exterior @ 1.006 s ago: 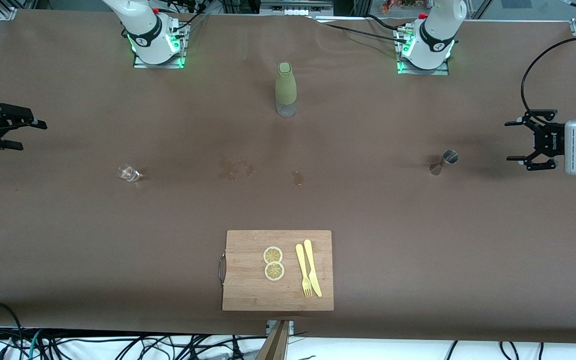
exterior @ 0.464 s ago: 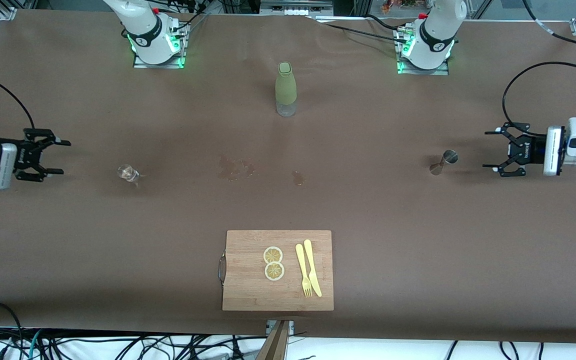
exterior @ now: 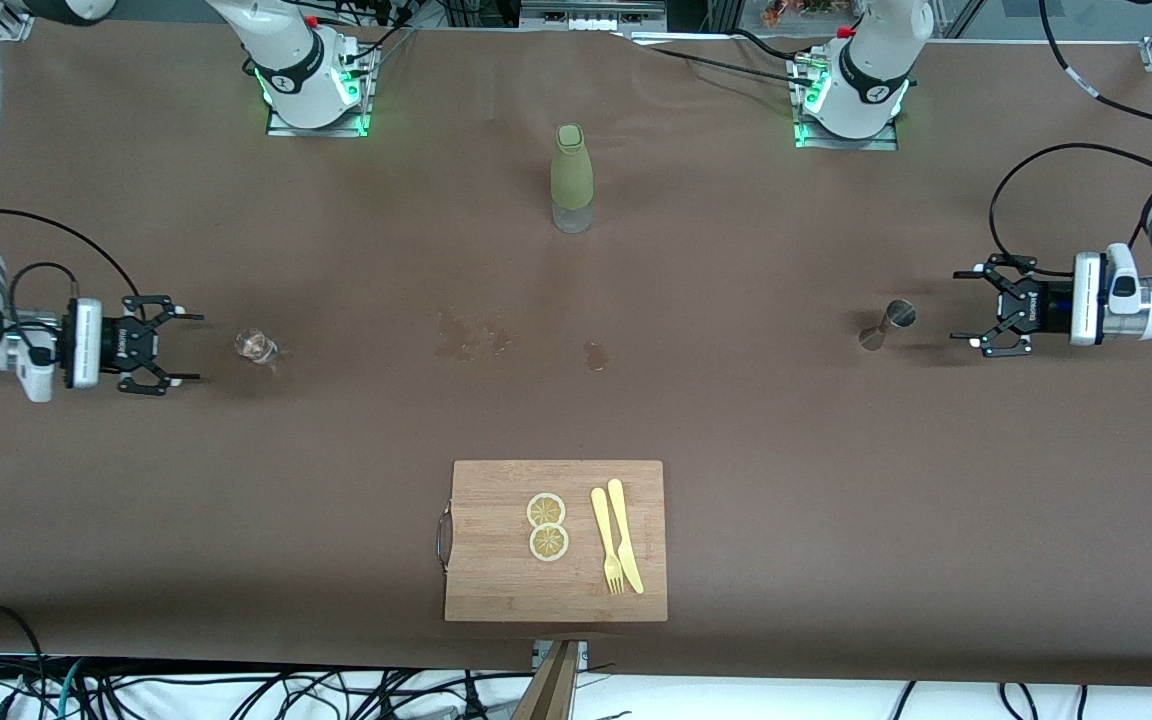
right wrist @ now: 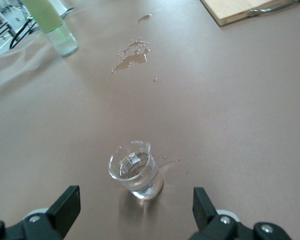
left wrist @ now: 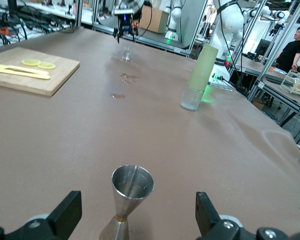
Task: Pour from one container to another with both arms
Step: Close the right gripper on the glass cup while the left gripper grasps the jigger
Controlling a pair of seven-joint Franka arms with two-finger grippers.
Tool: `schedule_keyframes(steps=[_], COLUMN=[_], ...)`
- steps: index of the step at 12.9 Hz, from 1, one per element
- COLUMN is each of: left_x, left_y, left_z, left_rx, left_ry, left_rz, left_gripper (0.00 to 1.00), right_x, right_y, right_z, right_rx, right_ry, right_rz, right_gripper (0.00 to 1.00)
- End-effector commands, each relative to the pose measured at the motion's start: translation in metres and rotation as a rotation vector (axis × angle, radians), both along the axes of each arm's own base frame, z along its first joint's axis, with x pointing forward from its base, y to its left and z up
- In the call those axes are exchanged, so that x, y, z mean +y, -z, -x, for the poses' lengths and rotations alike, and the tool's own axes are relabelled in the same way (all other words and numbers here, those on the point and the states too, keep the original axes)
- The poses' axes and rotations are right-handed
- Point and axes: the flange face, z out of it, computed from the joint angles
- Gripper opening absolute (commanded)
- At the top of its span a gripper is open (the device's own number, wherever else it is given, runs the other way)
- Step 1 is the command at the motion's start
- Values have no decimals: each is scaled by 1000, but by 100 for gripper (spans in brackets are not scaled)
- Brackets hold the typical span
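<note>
Seen from the front: right gripper [exterior: 179, 346] low over the brown table [exterior: 736, 420] at the right arm's end, fingers spread wide and empty, aimed at a small clear glass [exterior: 256, 347] just beside it and not touching. Left gripper [exterior: 969, 305] at the left arm's end, likewise spread and empty, pointed at a steel jigger [exterior: 888, 324] standing near its tips. Green-sleeved bottle [exterior: 572, 178] upright between the two bases; wet stains [exterior: 473, 336] nearer the camera than the bottle; cutting board [exterior: 496, 560] nearest the camera, carrying two lemon slices [exterior: 547, 526] and a yellow fork and knife [exterior: 617, 550]. From the left wrist: jigger [left wrist: 131, 196] upright, centred between the parted fingers [left wrist: 66, 214], clear of both. From the right wrist: glass [right wrist: 135, 169] upright, between the parted fingers [right wrist: 65, 208], untouched.
</note>
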Motion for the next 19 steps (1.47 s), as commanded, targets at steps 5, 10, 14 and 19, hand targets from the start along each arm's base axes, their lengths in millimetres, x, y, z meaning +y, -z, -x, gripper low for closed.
schedule_keyframes(steps=[5,10,14,19], left_x=[-5,-26,-41,-47], left_y=[69,101,118,125], left_z=[18,41,46,47], left_rx=[-172,-232,-253,-274], left_ry=[-22,-94,-112,-115], left_rz=[86,131,160,153], left_gripper=[100,100,100,100], right_x=[23,43,53,57], right_y=[52,82,87,100], right_z=[10,18,13,14], right_rx=[-143,-159,-168,-159], right_ry=[-130,-160,-159,-148], right_rz=[-207,-306,-328,-344], right_gripper=[100,100,98,46])
